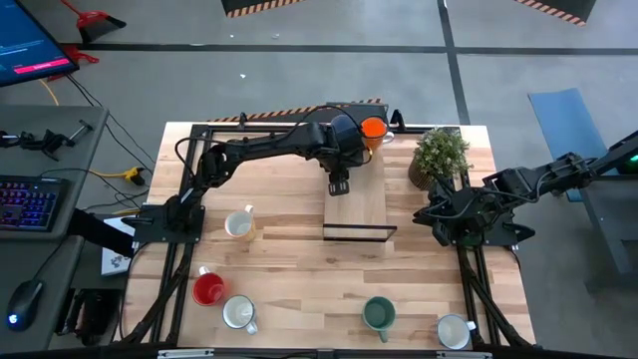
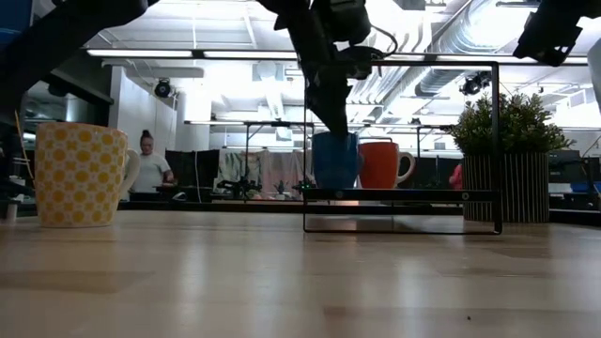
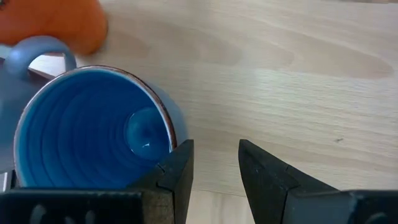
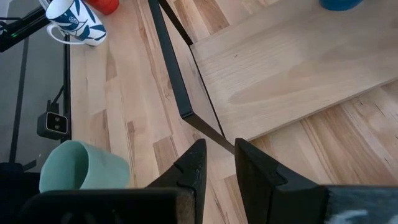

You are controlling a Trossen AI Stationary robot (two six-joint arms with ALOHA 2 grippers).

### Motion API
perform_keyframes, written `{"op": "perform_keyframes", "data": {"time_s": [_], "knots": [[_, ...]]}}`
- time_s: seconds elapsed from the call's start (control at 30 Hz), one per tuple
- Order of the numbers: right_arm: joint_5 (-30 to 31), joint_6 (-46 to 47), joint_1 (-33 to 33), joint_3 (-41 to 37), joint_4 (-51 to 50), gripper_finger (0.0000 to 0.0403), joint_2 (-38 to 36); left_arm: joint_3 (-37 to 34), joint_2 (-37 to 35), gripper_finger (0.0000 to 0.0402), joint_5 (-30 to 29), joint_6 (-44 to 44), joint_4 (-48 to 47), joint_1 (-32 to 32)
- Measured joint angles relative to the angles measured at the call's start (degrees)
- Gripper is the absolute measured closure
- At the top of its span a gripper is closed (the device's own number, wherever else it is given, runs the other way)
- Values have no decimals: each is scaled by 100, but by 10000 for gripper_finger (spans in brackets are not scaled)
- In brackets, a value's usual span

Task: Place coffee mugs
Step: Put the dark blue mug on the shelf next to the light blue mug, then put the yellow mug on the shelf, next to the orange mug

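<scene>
Left gripper (image 3: 214,171) sits just beside the blue mug (image 3: 93,127), fingers a narrow gap apart, holding nothing. Mug stands upright on the raised shelf (image 1: 357,204) next to the orange mug (image 1: 373,128). Lift straight up and clear so you don't clip the rim. Right gripper (image 4: 217,168) waits near the plant (image 1: 440,155), fingers narrow, empty.

Glossy glazed blue mug (image 3: 93,134) (ceramic) — matt pale wooden shelf board (image 3: 280,68).
</scene>
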Motion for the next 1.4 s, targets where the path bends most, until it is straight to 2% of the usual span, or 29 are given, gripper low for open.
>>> {"op": "perform_keyframes", "data": {"time_s": [0.3,0.4,0.57,0.73,0.9,1.07,1.23,1.4], "knots": [[0,-15,2,0,0,338,-1,10,-10,284,132,-54,-28,-29],[0,-17,0,0,-7,338,-2,222,-126,284,200,-50,-356,-170],[0,-20,2,-2,-104,338,2,748,-524,284,227,-111,-1471,-445],[2,-17,1,0,-135,338,-2,732,-842,284,209,-699,-2810,-801],[2,104,0,0,-79,338,-4,-193,-1355,284,294,-844,-2735,-1292],[-8,235,11,0,-129,338,43,-1901,-2191,284,99,-1147,-2573,-1674],[7,184,11,0,-136,338,165,-3637,-3124,284,96,-2369,-2285,-1913],[4,175,11,0,-146,338,291,-4729,-3937,284,98,-3682,-1697,-2253]]}}
